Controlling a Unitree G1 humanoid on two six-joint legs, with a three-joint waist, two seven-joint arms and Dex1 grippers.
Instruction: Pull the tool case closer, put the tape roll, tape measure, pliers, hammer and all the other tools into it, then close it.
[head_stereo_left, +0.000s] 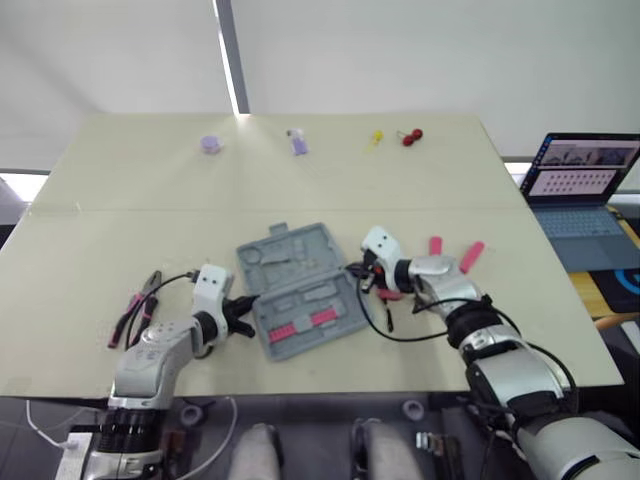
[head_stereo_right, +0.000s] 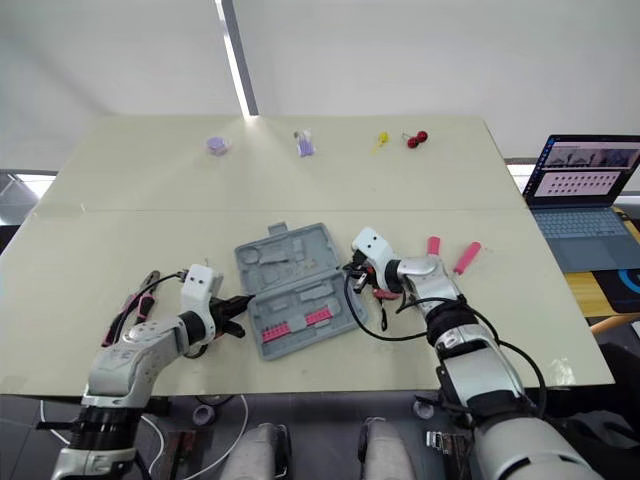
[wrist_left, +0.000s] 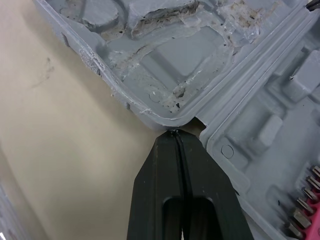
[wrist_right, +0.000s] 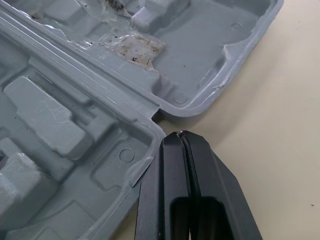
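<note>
The open tool case (head_stereo_left: 300, 288) lies flat on the table (head_stereo_left: 90, 230), set a little back from the near edge and between the two arms. Its hinge line is the axis that matters. It runs left to right, with the right end slanted slightly farther away. The lid half is on the far side, and the tray half on the near side holds a pink bit strip (head_stereo_left: 300, 326).

The left gripper (wrist_left: 176, 134) sits at the left end of that hinge. Its black fingers (wrist_left: 160, 175) are pressed together with nothing between them, and the tip is at the notch where the two halves meet. The right gripper (wrist_right: 181, 134) is at the right end of the hinge, also pinched closed and empty. Its tip is just beside the notch there, and I cannot tell whether it touches.

The case is therefore flanked, with neither arm nearer than the other. I judge the coming pull must run across the hinge, toward the near edge. The closed tips hold no wall of the case.

The pliers (head_stereo_left: 135, 312) lie level with the case, left of the left arm. A little farther off, two pink-handled tools (head_stereo_left: 470, 257) lie to the right of the right arm. Along the far edge, well apart from the case, are a purple roll (head_stereo_left: 211, 144), a purple item (head_stereo_left: 297, 142), a yellow item (head_stereo_left: 375, 138) and a red item (head_stereo_left: 412, 136).
</note>
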